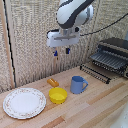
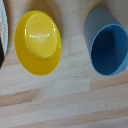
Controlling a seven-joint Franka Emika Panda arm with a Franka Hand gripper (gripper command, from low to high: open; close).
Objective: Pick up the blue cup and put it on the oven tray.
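The blue cup (image 1: 77, 84) stands upright on the wooden table, its handle toward the exterior view's right. In the wrist view the blue cup (image 2: 107, 49) is seen from above, empty inside. My gripper (image 1: 61, 51) hangs high above the table, over the space between the cup and the yellow bowl, with its fingers apart and nothing between them. The oven tray (image 1: 107, 61) of thin metal bars juts out of the dark toaster oven at the exterior view's right. Only a bit of one finger shows in the wrist view.
A yellow bowl (image 1: 58, 95) sits just beside the cup, also seen as the yellow bowl (image 2: 38, 42) from above. A round patterned white plate (image 1: 24, 102) lies at the exterior view's left. A small orange object (image 1: 52, 81) lies behind the bowl. The toaster oven (image 1: 116, 50) stands at the right.
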